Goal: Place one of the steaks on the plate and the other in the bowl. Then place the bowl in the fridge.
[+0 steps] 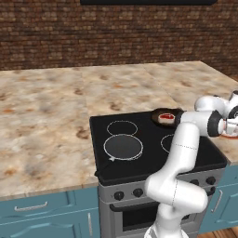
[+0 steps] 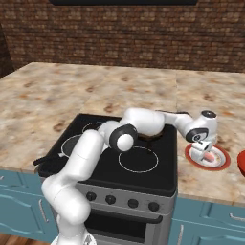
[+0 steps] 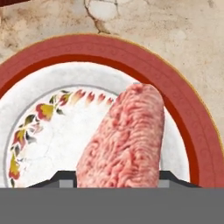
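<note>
Protruding from tool (image 3: 117, 183): minced meat (image 3: 127, 135), over plate (image 3: 52, 78).

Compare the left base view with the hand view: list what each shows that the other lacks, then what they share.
Left base view alone: the black stove, a dark pan at its back holding a steak, the blue cabinets and the brick wall.

Hand view alone: the plate's flower pattern and the held minced meat, gripped between the fingertips just over the plate.

Both: the marbled counter and a red edge of the plate.
</note>
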Robot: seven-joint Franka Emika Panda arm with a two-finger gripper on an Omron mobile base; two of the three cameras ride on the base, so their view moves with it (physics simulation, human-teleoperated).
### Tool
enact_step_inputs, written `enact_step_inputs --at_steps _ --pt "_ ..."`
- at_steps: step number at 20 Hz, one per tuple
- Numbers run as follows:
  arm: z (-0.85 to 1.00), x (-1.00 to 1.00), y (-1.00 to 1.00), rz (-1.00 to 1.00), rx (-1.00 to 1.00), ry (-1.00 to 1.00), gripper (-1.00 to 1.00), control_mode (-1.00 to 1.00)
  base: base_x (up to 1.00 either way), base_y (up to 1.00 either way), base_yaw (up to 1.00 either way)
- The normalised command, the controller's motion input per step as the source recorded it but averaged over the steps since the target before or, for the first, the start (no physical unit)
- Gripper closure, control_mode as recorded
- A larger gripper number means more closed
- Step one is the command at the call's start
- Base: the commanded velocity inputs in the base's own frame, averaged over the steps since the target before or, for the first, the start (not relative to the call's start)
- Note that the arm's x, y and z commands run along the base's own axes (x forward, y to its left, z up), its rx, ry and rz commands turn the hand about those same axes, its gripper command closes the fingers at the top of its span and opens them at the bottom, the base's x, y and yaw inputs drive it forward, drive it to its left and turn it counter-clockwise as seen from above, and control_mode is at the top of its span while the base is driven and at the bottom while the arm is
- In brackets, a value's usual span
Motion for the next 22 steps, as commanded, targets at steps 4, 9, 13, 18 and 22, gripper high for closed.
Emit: enact_step_inputs --at_steps 4,9,13,18,22 --pt "0.04 -0.23 0.0 -0.01 0.08 -0.22 -1.0 -1.0 0.0 0.0 0.0" --pt "0.13 -0.04 0.02 0.0 0.04 -0.15 -1.0 -1.0 0.0 0.0 0.0" --pt "0.68 -0.06 0.25 -0.02 0.01 -0.18 -1.0 -1.0 0.0 0.0 0.0" --pt "0.91 -0.17 0.32 -0.11 0.0 -0.23 -1.0 -1.0 0.0 0.0 0.0" --pt "0.38 -0.18 0.41 -0.38 0.0 -0.14 -1.0 -1.0 0.0 0.0 0.0"
